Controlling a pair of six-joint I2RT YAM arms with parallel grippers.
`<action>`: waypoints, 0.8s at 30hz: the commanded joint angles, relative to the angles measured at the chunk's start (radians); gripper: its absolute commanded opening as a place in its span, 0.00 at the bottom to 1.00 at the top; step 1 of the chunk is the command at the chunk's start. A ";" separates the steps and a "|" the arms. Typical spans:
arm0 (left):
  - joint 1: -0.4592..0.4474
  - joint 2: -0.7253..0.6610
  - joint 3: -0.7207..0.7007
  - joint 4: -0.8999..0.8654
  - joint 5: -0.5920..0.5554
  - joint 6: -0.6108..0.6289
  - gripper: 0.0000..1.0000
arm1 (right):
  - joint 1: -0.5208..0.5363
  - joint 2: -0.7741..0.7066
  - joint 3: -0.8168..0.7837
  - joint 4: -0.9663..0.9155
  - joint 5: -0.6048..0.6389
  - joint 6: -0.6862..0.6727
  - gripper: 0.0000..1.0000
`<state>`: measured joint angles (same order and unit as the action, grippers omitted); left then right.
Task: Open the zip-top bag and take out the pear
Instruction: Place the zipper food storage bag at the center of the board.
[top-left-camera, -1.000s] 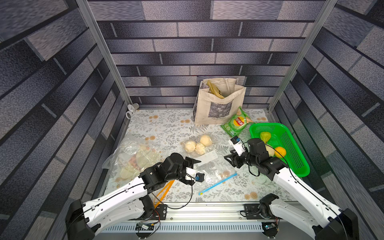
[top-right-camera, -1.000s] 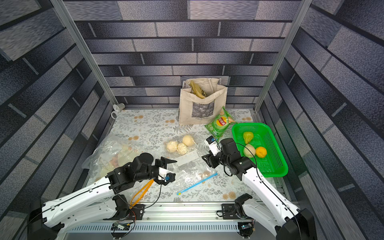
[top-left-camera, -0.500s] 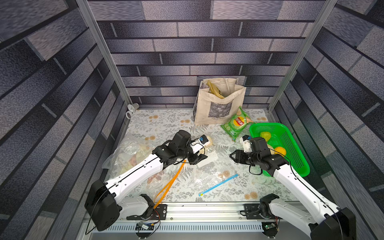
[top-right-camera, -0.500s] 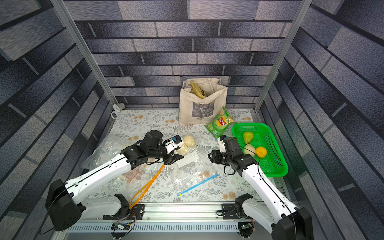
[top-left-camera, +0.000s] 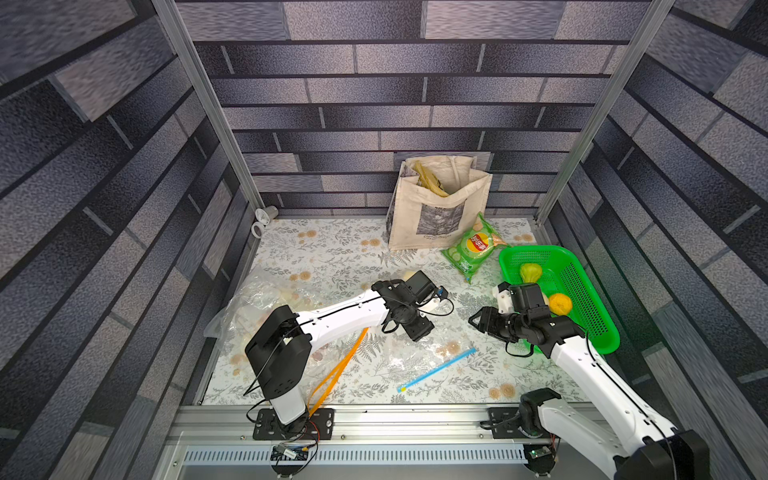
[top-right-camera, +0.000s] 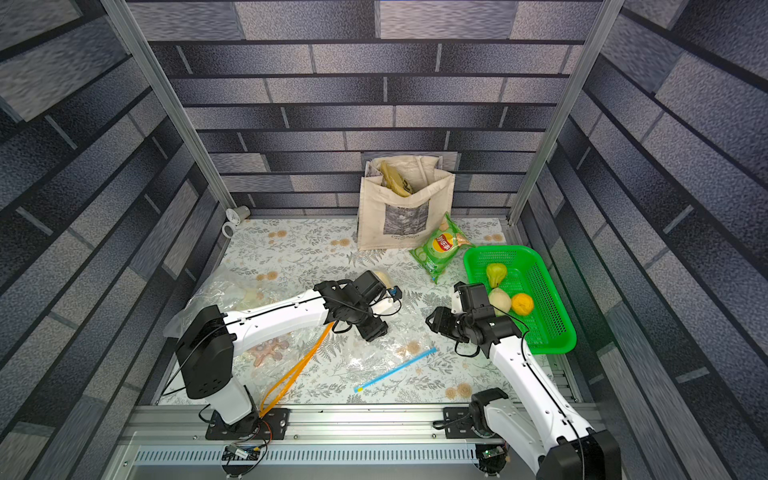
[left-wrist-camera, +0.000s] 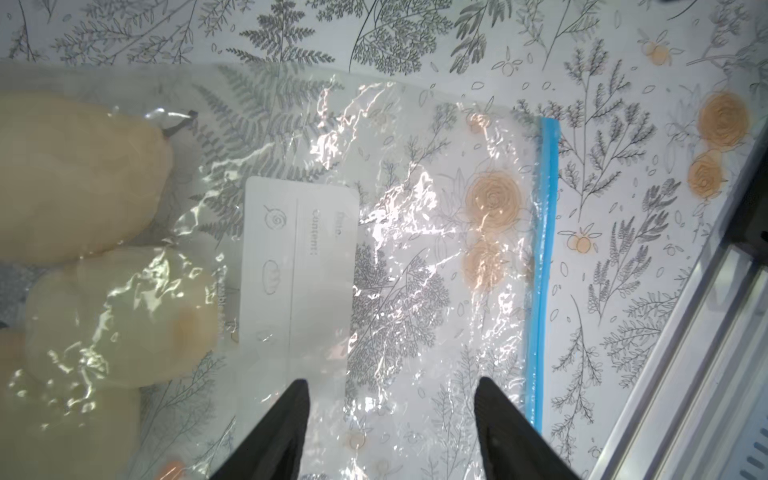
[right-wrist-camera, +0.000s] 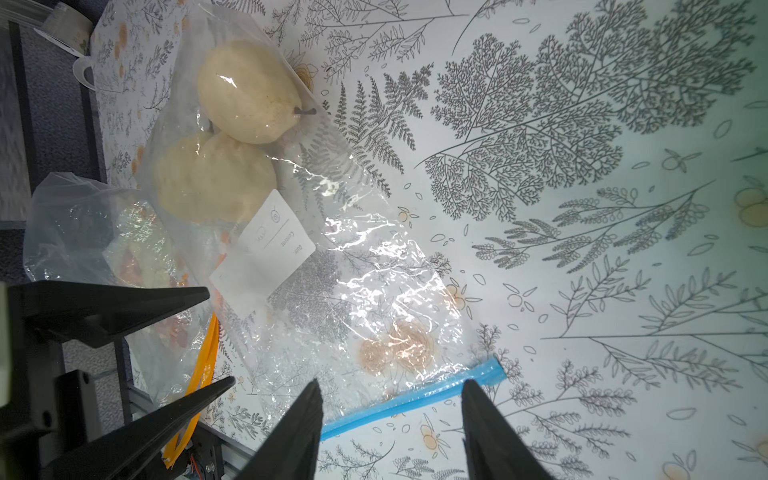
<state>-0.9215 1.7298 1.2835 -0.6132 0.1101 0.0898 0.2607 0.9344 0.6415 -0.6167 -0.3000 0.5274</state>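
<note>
left gripper (left-wrist-camera: 391, 386): jaws parted, nothing held, poised over the clear zip-top bag (left-wrist-camera: 415, 232). right gripper (right-wrist-camera: 391, 388): jaws parted, nothing held, over the bag's blue zip strip (right-wrist-camera: 415, 401). pear (right-wrist-camera: 245, 91) and second pear (right-wrist-camera: 212, 178): pale, touching, inside the bag at the end away from the strip. bag lies flat on the floral table (right-wrist-camera: 582, 166).

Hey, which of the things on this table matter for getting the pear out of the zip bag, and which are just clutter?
For the job: zip-top bag, its blue zip strip, the pale pears inside it, left tool, right tool.

Lying about: tote bag, chips bag, green basket of fruit, crumpled plastic bag, orange strap.
</note>
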 joint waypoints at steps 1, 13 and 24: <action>-0.005 0.021 0.032 -0.097 -0.067 -0.065 0.70 | -0.009 -0.004 -0.031 0.006 -0.025 0.002 0.58; -0.035 0.152 0.034 -0.028 -0.056 -0.135 0.74 | -0.012 0.024 -0.078 0.069 -0.114 0.004 0.64; -0.074 0.232 0.023 0.015 -0.155 -0.155 0.66 | -0.020 0.011 -0.090 0.067 -0.122 0.012 0.64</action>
<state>-0.9749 1.9373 1.3010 -0.6079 0.0086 -0.0338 0.2501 0.9550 0.5705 -0.5674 -0.4099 0.5285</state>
